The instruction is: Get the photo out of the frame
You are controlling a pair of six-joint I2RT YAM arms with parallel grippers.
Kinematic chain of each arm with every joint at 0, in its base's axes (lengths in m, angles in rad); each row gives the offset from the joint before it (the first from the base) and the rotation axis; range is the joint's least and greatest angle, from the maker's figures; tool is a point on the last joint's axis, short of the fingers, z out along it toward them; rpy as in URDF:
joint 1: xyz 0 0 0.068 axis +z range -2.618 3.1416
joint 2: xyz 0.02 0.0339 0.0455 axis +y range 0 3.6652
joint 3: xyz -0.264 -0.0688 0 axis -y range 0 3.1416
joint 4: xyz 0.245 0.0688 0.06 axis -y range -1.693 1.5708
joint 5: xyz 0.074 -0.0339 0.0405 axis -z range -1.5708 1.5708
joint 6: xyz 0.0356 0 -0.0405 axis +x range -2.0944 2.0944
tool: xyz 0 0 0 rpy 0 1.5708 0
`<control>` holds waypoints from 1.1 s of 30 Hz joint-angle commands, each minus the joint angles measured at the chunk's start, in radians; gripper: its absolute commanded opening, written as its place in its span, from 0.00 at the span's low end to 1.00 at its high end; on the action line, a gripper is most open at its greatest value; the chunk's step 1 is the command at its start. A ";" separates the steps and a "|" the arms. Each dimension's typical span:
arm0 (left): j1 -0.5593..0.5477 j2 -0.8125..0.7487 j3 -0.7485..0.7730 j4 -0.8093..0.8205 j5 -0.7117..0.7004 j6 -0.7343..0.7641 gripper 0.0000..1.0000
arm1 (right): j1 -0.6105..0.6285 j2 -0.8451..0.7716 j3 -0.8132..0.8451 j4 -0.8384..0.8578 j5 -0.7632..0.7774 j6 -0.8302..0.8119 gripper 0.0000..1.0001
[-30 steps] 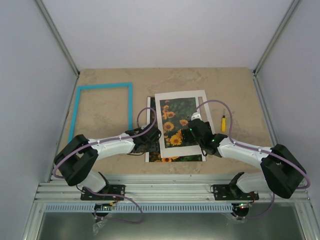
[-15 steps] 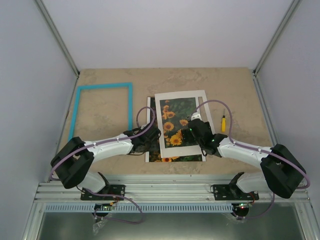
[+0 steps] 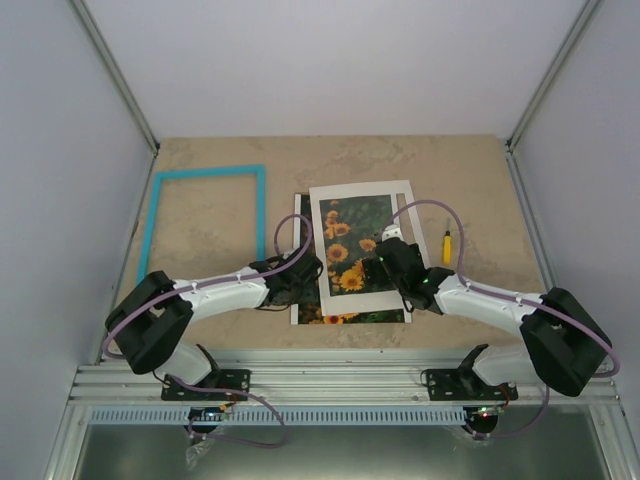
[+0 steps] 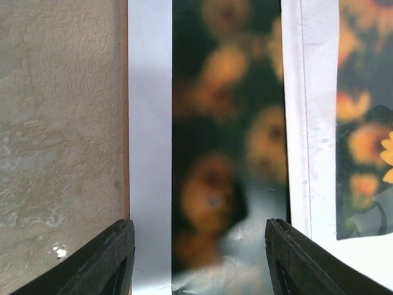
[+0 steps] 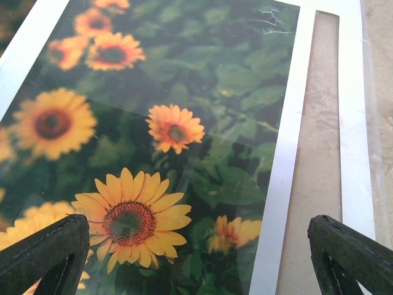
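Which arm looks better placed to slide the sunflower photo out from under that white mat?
Probably left: the left end effector straddles the photo's uncovered strip beside the white mat. The right end effector hangs open over the mat's window.

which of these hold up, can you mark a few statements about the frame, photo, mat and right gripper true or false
1. The frame lies at the left of the table with nothing inside it. True.
2. The photo sits inside the frame. False: it lies to the frame's right, under the white mat.
3. The right gripper is shut on the white mat. False: its jaws stand wide open over photo and mat.
4. A small yellow object lies right of the white mat. True.
5. The white mat is squared up with the photo. False: it is shifted, and the photo sticks out at the left and near side.
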 commanded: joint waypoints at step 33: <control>0.180 -0.256 -0.174 0.232 0.192 0.044 0.71 | 0.271 0.112 0.102 0.032 -0.297 -0.160 0.98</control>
